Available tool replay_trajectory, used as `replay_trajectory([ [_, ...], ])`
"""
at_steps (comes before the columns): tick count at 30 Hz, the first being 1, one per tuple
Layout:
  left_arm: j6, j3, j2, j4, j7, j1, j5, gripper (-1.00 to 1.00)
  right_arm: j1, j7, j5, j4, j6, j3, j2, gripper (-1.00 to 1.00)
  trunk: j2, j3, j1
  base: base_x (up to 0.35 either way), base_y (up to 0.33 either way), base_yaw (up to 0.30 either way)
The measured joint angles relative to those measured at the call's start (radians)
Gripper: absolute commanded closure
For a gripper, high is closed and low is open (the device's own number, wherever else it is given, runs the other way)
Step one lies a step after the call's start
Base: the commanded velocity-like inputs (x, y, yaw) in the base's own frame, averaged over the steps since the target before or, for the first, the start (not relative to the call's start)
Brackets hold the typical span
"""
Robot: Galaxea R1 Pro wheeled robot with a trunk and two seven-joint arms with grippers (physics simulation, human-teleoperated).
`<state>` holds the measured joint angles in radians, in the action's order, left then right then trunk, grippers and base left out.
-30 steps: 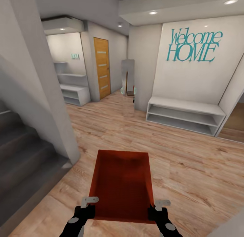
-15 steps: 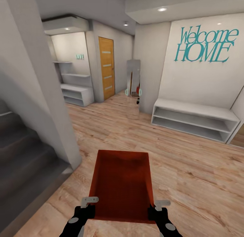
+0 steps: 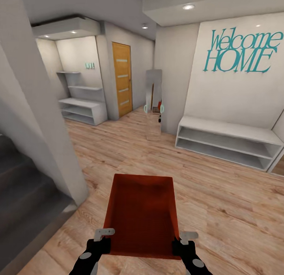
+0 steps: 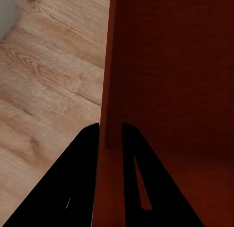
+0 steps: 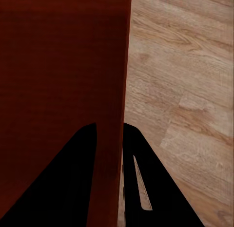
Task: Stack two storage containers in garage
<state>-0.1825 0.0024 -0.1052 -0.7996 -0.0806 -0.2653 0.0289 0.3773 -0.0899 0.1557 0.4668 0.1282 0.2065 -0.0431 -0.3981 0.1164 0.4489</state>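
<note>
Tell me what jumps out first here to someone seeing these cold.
The rust-red storage container, front and centre, carried above light wood-plank flooring with the left gripper and right gripper each clamped on a side wall. Next, the teal "Welcome HOME" lettering on the white wall at right, above a low white bench shelf.

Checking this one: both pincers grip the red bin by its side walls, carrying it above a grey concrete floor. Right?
Not quite. The floor is light wood plank, not grey concrete, as the head view shows. The rest holds: the left pincer and right pincer each clamp a side wall of the red bin.
</note>
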Motion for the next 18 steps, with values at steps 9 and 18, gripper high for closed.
replay_trajectory([
  [9, -0.001, 0.000, 0.000, 0.000, 0.000, 0.000, 0.000, 1.00, 0.000, 0.000, 0.001, 0.000, 0.000, 0.000, 0.000, 1.00, 0.000, 0.000, 0.000, 0.324, -0.065, 0.000],
  [18, 0.000, 0.000, 0.000, 0.000, 0.000, 0.000, 0.000, 1.00, 0.000, 0.000, 0.000, 0.000, 0.000, 0.000, 0.000, 1.00, 0.000, 0.000, 0.000, 0.324, -0.002, 0.000],
])
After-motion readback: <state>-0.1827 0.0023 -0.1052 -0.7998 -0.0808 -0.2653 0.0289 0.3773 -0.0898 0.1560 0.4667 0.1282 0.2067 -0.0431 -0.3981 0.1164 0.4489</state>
